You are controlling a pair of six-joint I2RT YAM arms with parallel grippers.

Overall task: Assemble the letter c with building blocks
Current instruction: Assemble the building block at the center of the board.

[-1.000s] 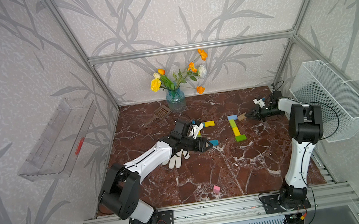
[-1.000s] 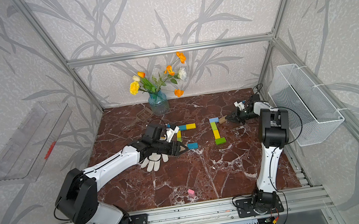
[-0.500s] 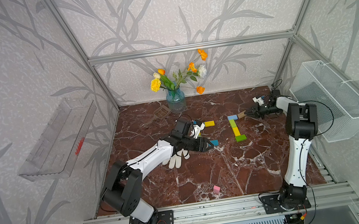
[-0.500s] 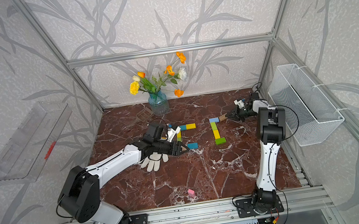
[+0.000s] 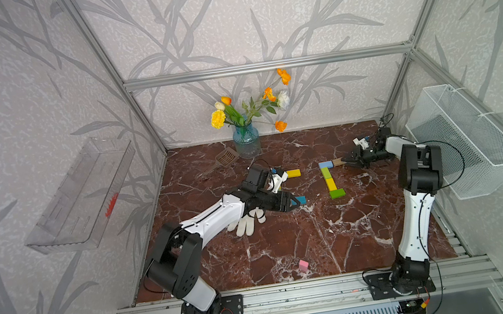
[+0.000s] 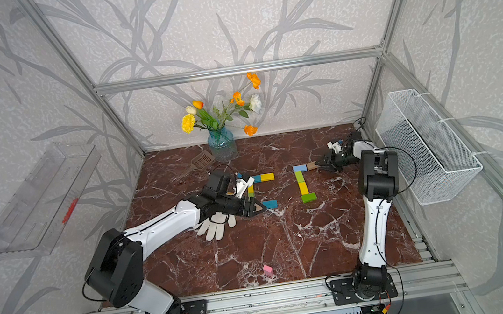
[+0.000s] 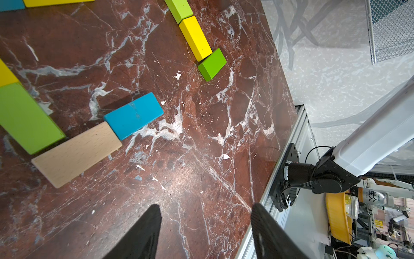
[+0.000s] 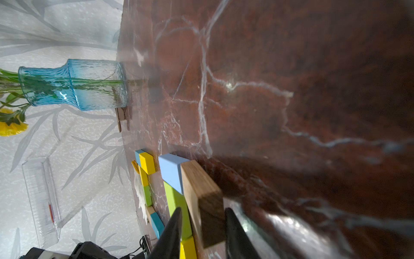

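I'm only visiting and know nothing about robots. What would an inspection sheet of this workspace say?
Surface: red marble table, white-veined.
Job's things: blocks in two C-like groups, left group and right group; pink block alone near the front edge.
Clutter: glove partly under the left arm; spatula and vase of flowers at the back.
Grippers: left gripper open, empty; right gripper open, fingers either side of the wood block.
Cables: black cables loop at the wrists and bases.
Surroundings: wire basket and clear tray on the walls; metal frame.
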